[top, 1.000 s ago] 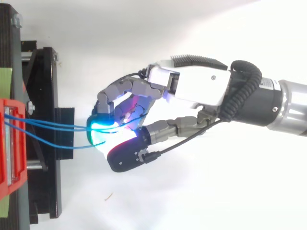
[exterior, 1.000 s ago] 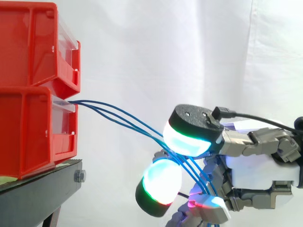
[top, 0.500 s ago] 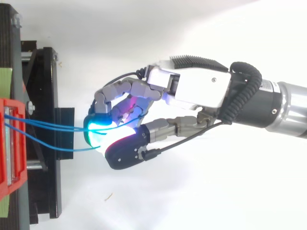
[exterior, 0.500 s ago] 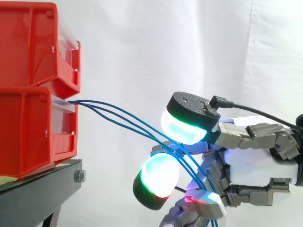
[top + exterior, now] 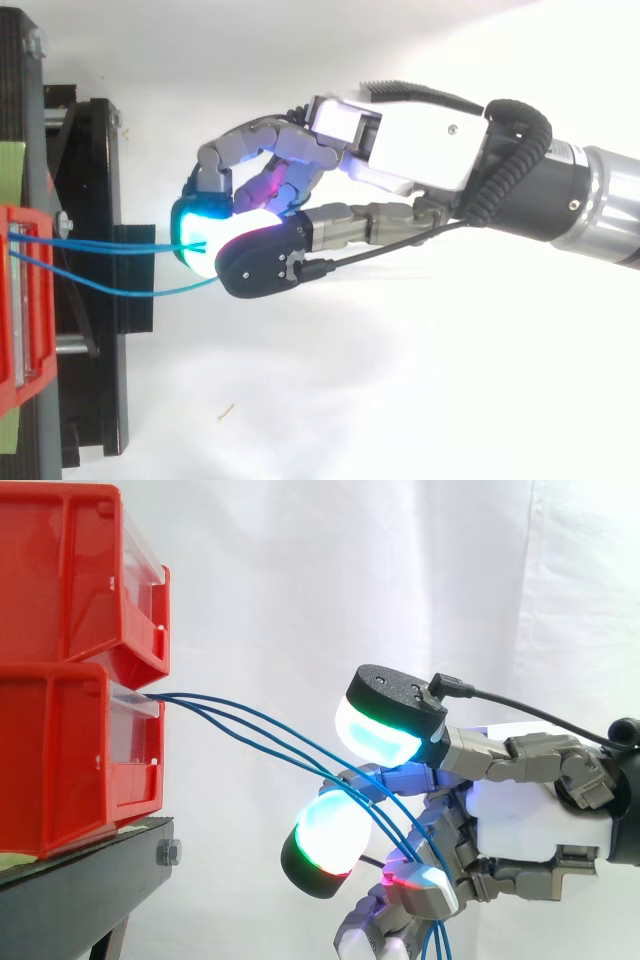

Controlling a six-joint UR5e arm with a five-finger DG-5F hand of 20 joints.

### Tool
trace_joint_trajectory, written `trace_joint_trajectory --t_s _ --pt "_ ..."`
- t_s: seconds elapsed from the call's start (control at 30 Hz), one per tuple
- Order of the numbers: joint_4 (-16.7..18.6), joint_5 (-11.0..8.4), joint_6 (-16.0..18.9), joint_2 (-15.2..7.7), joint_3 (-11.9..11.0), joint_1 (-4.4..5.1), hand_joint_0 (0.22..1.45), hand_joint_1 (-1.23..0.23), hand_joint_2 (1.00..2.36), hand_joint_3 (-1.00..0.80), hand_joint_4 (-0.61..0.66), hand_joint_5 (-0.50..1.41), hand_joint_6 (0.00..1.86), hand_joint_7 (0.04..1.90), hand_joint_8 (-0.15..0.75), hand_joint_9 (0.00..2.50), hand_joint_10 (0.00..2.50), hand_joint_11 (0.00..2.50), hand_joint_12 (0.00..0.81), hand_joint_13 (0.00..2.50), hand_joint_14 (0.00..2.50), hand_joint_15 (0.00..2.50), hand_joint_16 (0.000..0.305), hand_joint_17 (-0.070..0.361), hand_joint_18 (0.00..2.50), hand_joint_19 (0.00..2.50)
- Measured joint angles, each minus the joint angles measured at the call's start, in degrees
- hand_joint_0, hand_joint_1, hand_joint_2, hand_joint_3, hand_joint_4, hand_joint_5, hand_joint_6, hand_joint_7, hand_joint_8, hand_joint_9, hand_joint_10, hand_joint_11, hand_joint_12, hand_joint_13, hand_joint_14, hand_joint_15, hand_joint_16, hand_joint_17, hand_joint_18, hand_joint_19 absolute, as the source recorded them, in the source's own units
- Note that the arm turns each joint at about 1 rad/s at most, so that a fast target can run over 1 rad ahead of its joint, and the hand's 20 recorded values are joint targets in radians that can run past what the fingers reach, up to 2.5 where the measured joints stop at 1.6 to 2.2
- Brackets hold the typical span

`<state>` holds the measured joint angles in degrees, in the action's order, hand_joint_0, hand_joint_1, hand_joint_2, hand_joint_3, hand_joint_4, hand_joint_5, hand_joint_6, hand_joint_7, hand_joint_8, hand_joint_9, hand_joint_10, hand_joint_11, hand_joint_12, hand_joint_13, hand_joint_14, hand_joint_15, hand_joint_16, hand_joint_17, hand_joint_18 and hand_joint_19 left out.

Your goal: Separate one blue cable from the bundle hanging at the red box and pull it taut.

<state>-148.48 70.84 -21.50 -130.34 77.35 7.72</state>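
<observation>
Three thin blue cables (image 5: 262, 730) leave the front of the lower red bin (image 5: 60, 760) and slope down to the right into my hand (image 5: 540, 830). They pass between a glowing upper pad (image 5: 375, 735) and a lower pad (image 5: 328, 838), then hang down behind a red-lit finger. From above, two cables (image 5: 110, 247) run together into the cyan fingertip, while a third sags apart toward the nearer pad. My hand (image 5: 420, 150) has its fingers curled round the cables.
A second red bin (image 5: 70, 570) is stacked on the lower one. Both rest on a black stand (image 5: 90, 880) at the left, seen from above as a dark frame (image 5: 90, 250). A white curtain hangs behind, and the floor under the arm is white.
My hand has risen a little and shifted slightly toward the bins. From above it has moved toward the top edge, and the upper two cables now lie closer together.
</observation>
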Motion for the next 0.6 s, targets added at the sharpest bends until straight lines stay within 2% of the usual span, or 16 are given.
trace_joint_trajectory --t_s 0.1,0.4,0.53,0.6 --pt "0.23 -0.41 0.02 0.0 0.0 -0.18 0.6 -0.56 1.01 -0.36 0.12 -0.13 0.74 1.17 0.355 1.31 0.02 1.13 0.42 0.93 0.02 0.52 0.052 0.117 0.81 0.54" --pt "0.47 -1.01 0.01 0.62 -0.01 0.01 0.6 -0.71 1.01 -0.11 0.15 -0.17 0.88 1.07 0.416 1.3 0.01 1.17 0.473 1.0 0.02 0.51 0.063 0.143 0.94 0.45" --pt "0.24 -1.19 -0.02 1.19 -0.01 0.26 0.61 -0.75 1.01 -0.09 0.12 -0.17 0.9 1.05 0.406 1.27 0.01 1.19 0.465 0.99 0.02 0.53 0.062 0.14 0.92 0.45" --pt "0.05 -1.21 -0.02 1.34 -0.02 0.41 0.63 -0.81 1.02 -0.12 0.08 -0.19 0.91 1.08 0.37 1.22 0.02 1.21 0.435 0.96 0.02 0.54 0.056 0.126 0.87 0.47"
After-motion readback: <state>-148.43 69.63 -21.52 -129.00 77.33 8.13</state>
